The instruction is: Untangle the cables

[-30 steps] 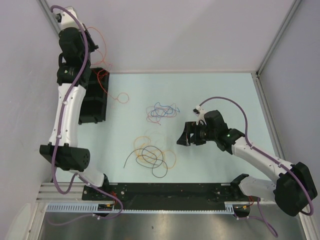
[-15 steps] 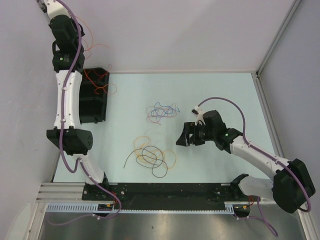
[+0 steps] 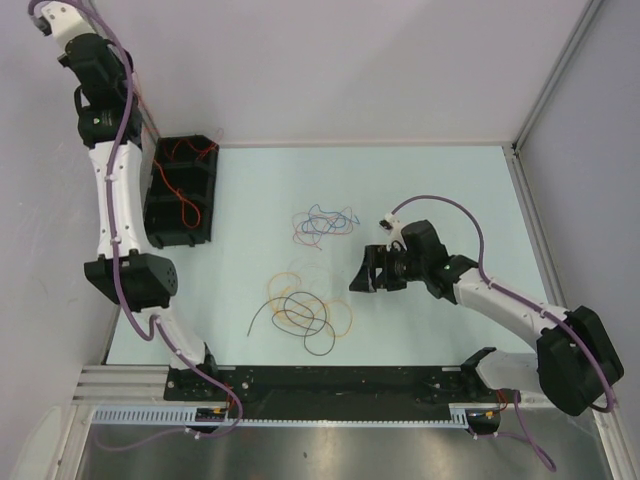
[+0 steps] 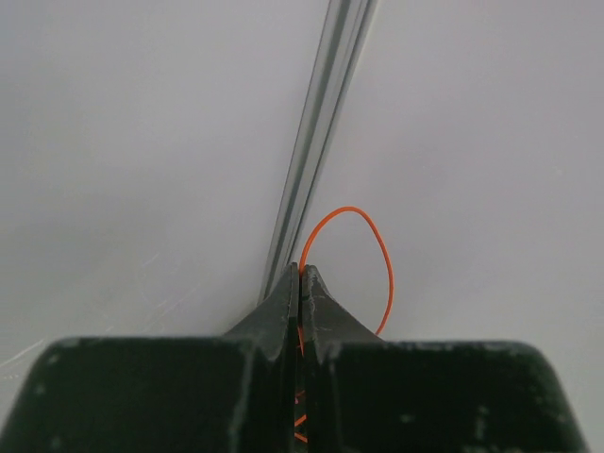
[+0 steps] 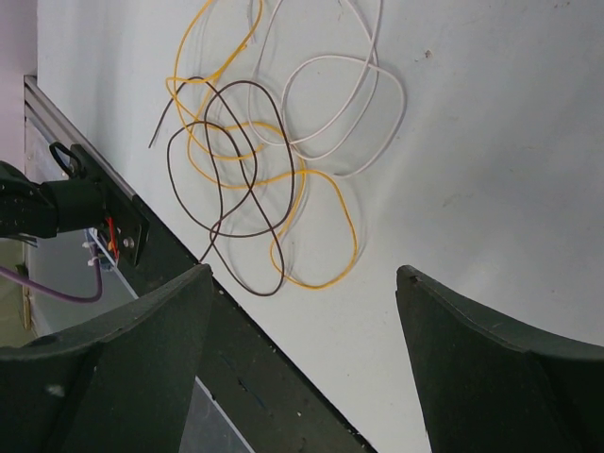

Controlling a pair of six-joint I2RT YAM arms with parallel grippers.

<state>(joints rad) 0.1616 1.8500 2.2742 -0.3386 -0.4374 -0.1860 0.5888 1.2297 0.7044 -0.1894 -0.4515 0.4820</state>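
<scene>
My left gripper is shut on a thin orange cable that loops out past the fingertips, held high against the grey wall. In the top view the left arm reaches to the far top-left corner. Orange and red cables hang into the black bin. A blue, red and purple tangle lies mid-table. A yellow, black and pale tangle lies nearer. My right gripper is open and empty, just right of that tangle. Its wrist view shows the yellow, dark and pale cables ahead of the jaws.
The black bin stands at the table's left edge by the wall. A black rail runs along the near edge and also shows in the right wrist view. Grey walls with metal corner posts enclose the back and sides.
The left arm has swung up and left toward the corner with the orange cable. The orange loop beside the bin has been pulled off the table. The right gripper barely moved.
</scene>
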